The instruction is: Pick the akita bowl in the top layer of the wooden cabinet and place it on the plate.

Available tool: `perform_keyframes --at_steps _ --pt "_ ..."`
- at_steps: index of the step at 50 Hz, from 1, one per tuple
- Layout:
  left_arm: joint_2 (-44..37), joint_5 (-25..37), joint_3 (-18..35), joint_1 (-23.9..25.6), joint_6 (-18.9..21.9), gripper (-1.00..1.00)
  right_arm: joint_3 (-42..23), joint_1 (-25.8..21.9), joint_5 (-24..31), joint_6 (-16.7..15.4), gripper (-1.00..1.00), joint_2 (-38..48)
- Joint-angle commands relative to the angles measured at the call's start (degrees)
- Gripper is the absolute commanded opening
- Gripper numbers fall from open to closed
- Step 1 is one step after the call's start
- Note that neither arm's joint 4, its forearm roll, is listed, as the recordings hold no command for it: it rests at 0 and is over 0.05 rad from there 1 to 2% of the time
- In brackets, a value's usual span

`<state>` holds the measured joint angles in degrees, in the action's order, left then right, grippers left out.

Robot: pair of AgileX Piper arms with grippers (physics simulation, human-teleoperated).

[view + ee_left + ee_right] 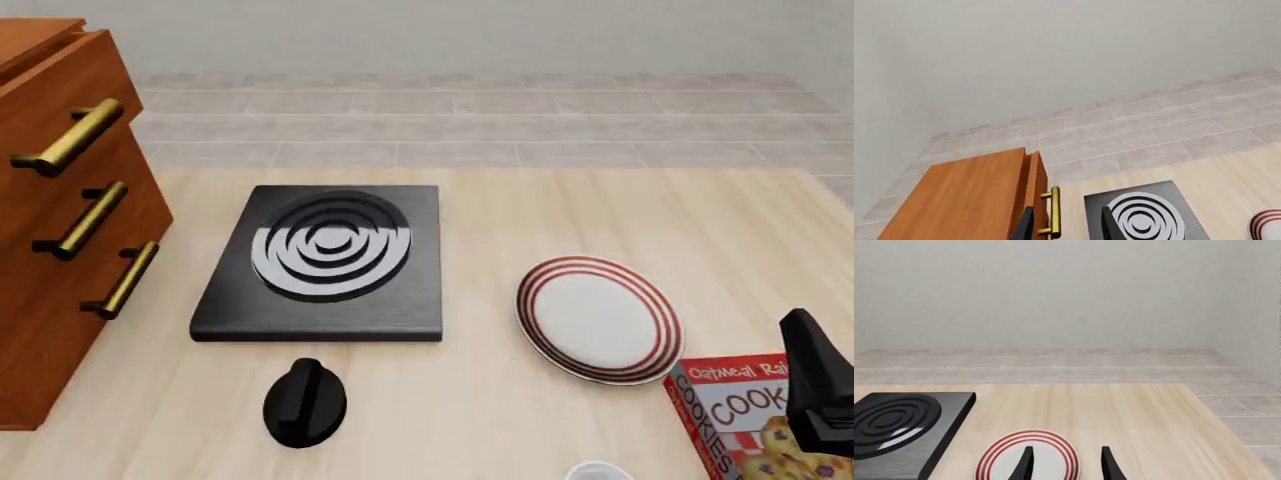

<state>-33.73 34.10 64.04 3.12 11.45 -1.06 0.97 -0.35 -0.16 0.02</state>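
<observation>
Both tools open, empty: left tool (1066,225) near top layer (67,95); right tool (1066,465) over plate (1027,455).

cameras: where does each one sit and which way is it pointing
Front view: fixed above the arms' side, looking down the table at wooden cabinet, stove, plate; right claw shows only partly at the edge.
Left wrist view: behind left claw, facing the cabinet's top handle.
Right wrist view: behind right claw, over the plate.
All three share the stove and plate.
</observation>
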Motion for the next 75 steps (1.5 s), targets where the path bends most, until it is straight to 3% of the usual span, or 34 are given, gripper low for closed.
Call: perform_keyframes --at_steps 1,3,6,11,17,28,37,41,48,51,63,75 --pt "-4.65 4.67 8.47 -0.34 -0.46 1.00 -0.04 0.07 0.03 0.09 1.00 0.00" --pt "-6.02 6.27 10.70 -0.42 -2.02 1.00 -0.05 0.04 0.05 0.11 1.00 0.00" --pt "-9.36 10.69 14.77 -0.01 -8.92 1.00 -0.01 0.14 0.04 0.12 1.00 0.00" --pt "-10.40 12.25 16.86 -2.86 -6.58 1.00 0.01 0.05 -0.10 -0.09 1.00 0.00" --pt "-13.50 15.41 18.90 -5.78 -9.34 1.00 0.03 0.17 -0.23 -0.13 1.00 0.00" --pt "-17.31 20.85 19.51 -4.91 -10.09 1.00 0.02 0.84 -0.34 -0.41 1.00 0.00" --pt "-19.22 23.42 17.49 -6.17 -9.10 1.00 0.01 1.11 -0.55 -0.50 1.00 -0.01" --pt "-19.09 23.66 17.65 -7.17 -6.25 1.00 0.01 1.19 -0.65 -0.41 1.00 -0.01" --pt "-19.14 24.25 14.66 -8.09 -4.64 1.00 0.02 1.00 -0.63 -0.24 1.00 -0.01" --pt "-18.40 23.23 12.87 -12.80 0.42 1.00 0.02 0.84 -0.64 -0.27 1.00 -0.01" --pt "-18.57 23.14 7.92 -10.48 -3.53 1.00 0.04 0.76 -0.63 -0.68 1.00 -0.01" --pt "-18.05 21.59 4.12 -11.40 -4.39 1.00 0.07 0.58 -0.46 -1.09 1.00 0.00"
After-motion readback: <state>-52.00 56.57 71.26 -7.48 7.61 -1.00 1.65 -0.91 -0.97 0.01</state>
